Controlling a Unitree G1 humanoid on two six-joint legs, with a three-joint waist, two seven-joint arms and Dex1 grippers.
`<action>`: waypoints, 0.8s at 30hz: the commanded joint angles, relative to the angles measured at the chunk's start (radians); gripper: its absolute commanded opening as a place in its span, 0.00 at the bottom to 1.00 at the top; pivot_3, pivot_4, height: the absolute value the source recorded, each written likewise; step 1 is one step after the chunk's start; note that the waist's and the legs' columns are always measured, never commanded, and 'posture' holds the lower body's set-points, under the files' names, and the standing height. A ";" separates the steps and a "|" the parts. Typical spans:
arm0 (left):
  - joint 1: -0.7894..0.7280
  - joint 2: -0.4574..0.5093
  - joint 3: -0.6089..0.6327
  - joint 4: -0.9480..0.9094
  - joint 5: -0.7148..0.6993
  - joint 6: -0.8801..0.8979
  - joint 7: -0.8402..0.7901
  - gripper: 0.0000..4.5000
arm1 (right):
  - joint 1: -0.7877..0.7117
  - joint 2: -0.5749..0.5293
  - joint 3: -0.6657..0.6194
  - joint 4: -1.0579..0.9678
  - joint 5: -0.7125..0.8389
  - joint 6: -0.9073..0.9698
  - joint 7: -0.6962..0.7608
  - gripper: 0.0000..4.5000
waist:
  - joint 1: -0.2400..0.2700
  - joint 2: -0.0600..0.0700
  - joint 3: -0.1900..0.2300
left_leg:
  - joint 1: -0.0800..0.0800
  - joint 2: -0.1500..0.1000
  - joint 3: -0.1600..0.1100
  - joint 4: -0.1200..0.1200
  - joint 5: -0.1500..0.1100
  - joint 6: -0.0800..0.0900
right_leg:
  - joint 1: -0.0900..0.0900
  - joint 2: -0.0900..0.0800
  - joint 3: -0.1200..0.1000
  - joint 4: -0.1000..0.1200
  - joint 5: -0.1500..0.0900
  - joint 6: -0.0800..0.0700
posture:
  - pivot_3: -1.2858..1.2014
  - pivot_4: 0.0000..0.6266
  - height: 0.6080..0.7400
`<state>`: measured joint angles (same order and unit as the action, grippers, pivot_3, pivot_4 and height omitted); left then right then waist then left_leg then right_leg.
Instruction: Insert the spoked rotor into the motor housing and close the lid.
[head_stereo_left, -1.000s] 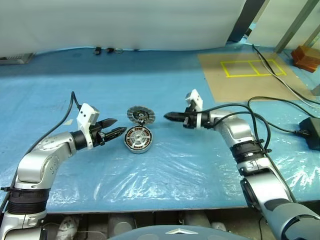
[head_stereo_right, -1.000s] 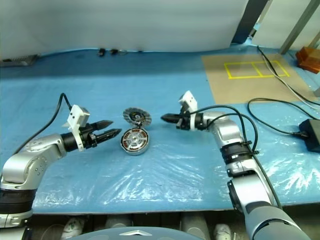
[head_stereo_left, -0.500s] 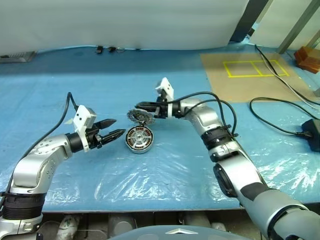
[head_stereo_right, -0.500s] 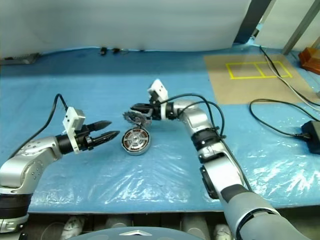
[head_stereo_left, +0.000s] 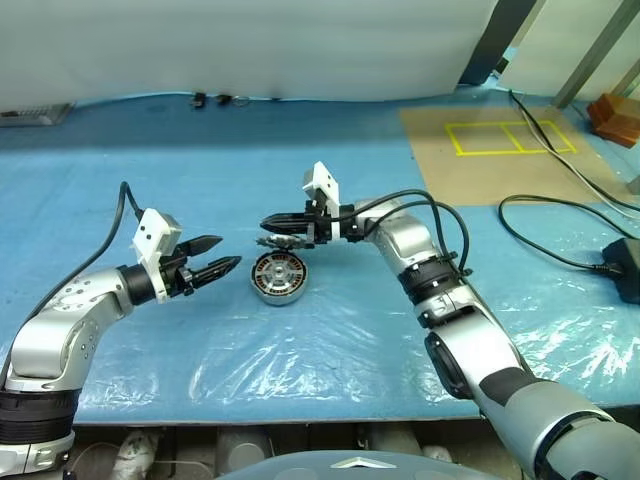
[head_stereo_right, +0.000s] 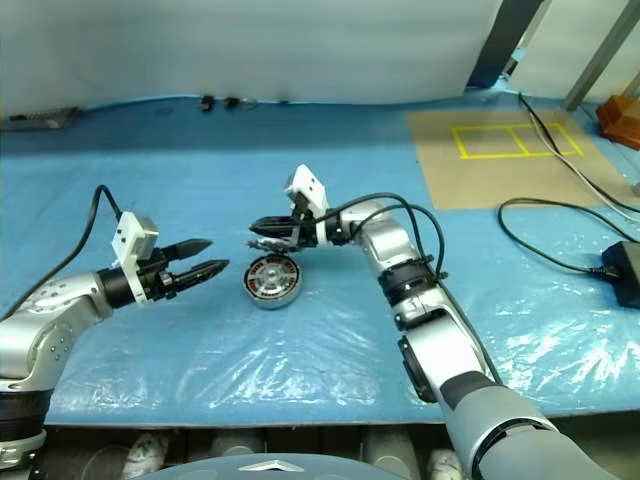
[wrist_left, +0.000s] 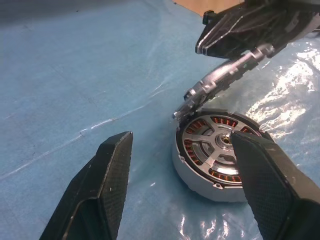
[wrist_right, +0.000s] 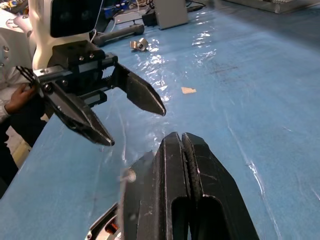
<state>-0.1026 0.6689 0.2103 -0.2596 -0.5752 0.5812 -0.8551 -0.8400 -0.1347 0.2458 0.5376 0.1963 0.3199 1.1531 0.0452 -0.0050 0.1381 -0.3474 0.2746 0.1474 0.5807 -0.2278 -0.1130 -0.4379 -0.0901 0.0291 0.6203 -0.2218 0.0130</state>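
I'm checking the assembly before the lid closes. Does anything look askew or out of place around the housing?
Yes. The lid is not flat: it is tilted, one edge at the rim of the motor housing, the other raised under the shut right gripper. The housing's copper windings show uncovered. The open left gripper hovers apart, holding nothing.

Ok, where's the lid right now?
In the left eye view the lid is near the table's middle, tilted up just behind the housing, under the right pincer that reaches in from the right.
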 joint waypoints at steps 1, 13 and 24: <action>0.012 -0.004 0.021 -0.057 -0.031 0.002 0.012 0.73 | 0.077 0.007 0.051 -0.007 -0.024 0.028 0.003 0.00 | -0.001 0.000 0.000 | 0.000 0.000 0.000 0.000 0.000 0.000 | 0.000 0.000 0.000 0.000 0.000 0.000 | 0.52 0.24 1.00; 0.024 0.020 0.029 -0.087 -0.050 0.036 0.027 0.73 | 0.133 0.055 0.071 0.148 -0.076 -0.041 -0.061 0.00 | -0.023 0.000 -0.002 | 0.015 0.000 0.001 -0.002 -0.002 -0.003 | 0.012 0.000 0.001 0.000 -0.001 -0.001 | 0.52 0.24 1.00; 0.052 0.004 0.036 -0.145 -0.082 0.052 0.054 0.73 | 0.125 -0.010 0.000 -0.194 0.029 -0.009 0.004 0.00 | -0.015 0.000 -0.001 | 0.004 0.000 0.000 -0.003 0.000 0.001 | 0.001 0.001 0.000 -0.004 0.001 0.002 | 0.52 0.24 1.00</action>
<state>-0.0627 0.6695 0.2111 -0.3581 -0.6301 0.6317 -0.8029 -0.7146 -0.1329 0.2399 0.4167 0.2183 0.3215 1.1480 0.0306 -0.0047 0.1373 -0.3449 0.2748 0.1478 0.5775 -0.2274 -0.1123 -0.4380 -0.0892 0.0291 0.6165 -0.2198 0.0164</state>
